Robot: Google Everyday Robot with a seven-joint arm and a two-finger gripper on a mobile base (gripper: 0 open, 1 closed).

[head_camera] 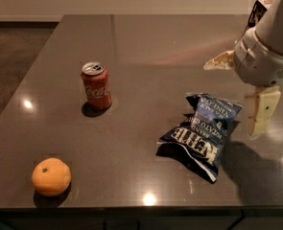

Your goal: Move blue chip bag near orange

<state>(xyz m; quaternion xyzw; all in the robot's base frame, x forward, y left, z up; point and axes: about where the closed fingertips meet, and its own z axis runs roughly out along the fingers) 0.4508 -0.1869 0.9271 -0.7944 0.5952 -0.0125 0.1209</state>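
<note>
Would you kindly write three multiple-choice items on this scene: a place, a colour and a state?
1. The orange lies: A) beside the soda can; B) near the table's front-left corner; C) on the bag.
2. The soda can is: A) red; B) green; C) blue.
3. The gripper is: A) shut on the bag; B) shut on the can; C) jaws open, right of the blue chip bag.
Key: B, it sits alone by the front edge; A, red label; C, jaws spread, holding nothing.
</note>
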